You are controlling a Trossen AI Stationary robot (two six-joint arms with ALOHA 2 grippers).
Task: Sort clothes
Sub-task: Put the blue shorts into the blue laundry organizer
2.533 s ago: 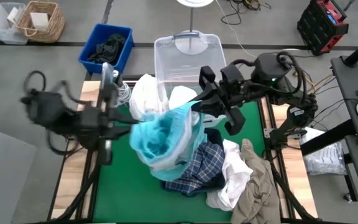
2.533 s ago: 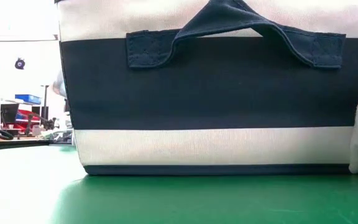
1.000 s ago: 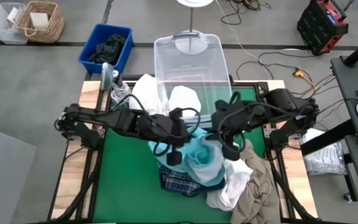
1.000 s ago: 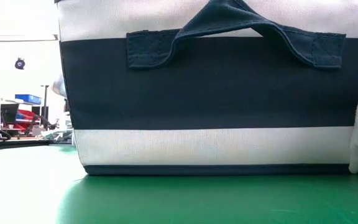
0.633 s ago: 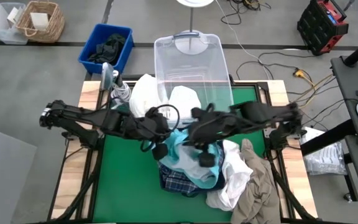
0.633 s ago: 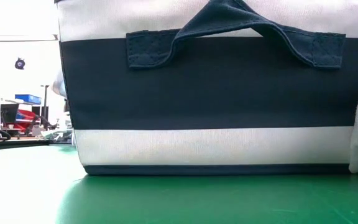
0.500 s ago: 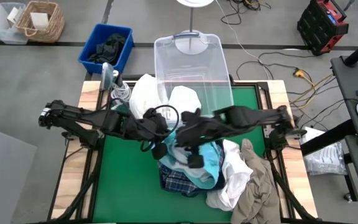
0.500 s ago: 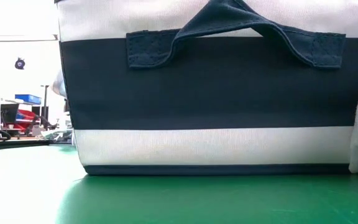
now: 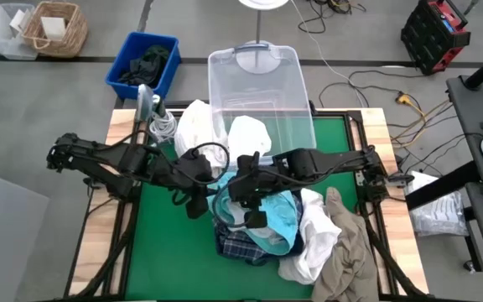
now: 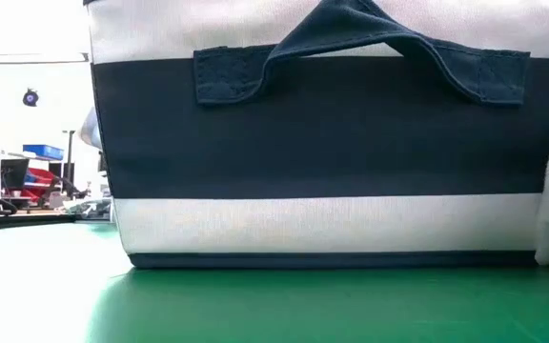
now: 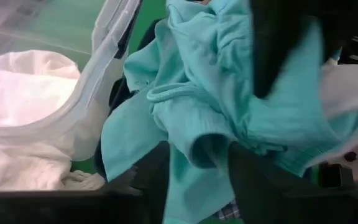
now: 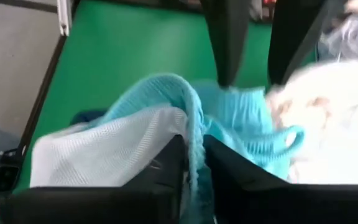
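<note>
A green table [image 9: 162,252] fills the frame's centre in the high view, with a clear bin [image 9: 258,92] above it. The clothes [image 9: 309,239] are heaped at lower centre. A teal garment [image 9: 275,214] tops the heap. The right gripper [image 12: 194,162] is pinched on its edge; the left gripper [image 11: 194,165] is spread around a fold. Judged mid-sort: lifting it clear toward a bin is called for next.

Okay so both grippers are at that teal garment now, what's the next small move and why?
Probably lift it straight up with the right gripper, whose fingers pinch a fold of the teal garment. It lies on the plaid garment, so raising it first should free it. The left gripper is open.
</note>
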